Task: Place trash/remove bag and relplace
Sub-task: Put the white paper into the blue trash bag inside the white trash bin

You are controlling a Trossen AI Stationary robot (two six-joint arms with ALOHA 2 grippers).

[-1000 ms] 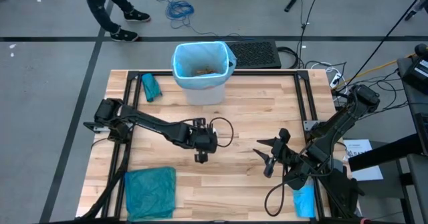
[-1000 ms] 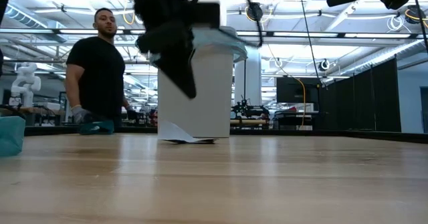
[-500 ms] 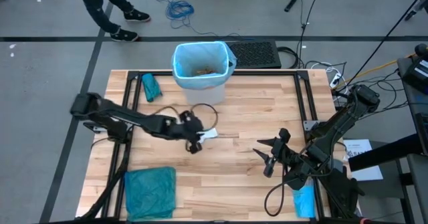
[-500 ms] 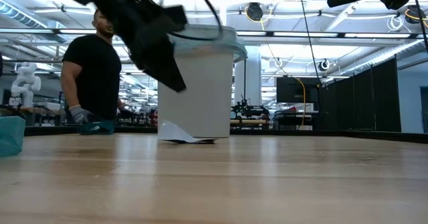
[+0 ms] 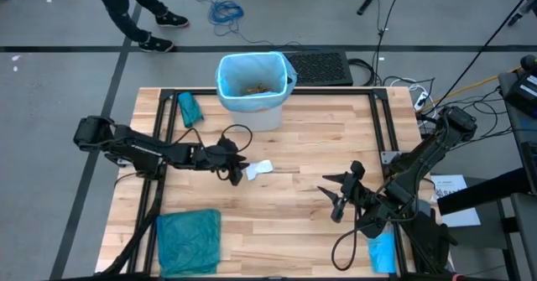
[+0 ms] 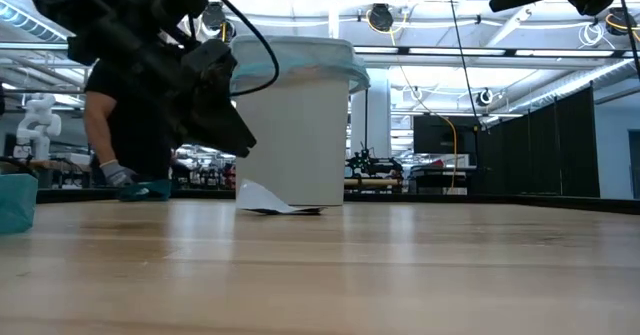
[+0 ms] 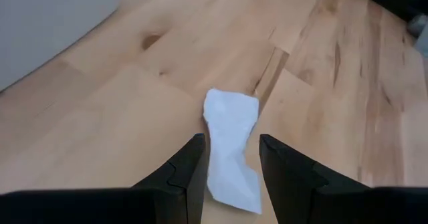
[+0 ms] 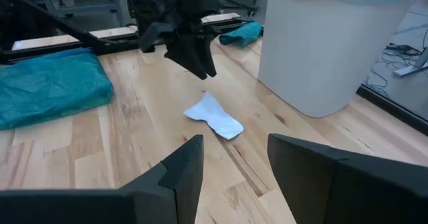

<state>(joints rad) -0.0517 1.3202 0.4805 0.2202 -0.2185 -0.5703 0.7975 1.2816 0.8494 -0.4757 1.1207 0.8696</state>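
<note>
A: Left gripper (image 7: 227,174)?

B: My fingers are parted, nothing btwn them, hovering just over the white scrap (image 7: 231,147) lying flat on the table (image 5: 319,151). Lined up to straddle it, I'd say.

A: Right gripper (image 8: 234,167)?

B: Also parted, empty, parked over the right part of the table, out of the way.

A: Bag?

B: The blue liner (image 5: 226,92) sits in the bin (image 5: 256,113) at the far side, brown scraps (image 5: 254,86) inside. Teal bag (image 5: 188,239) lies well apart.
</note>
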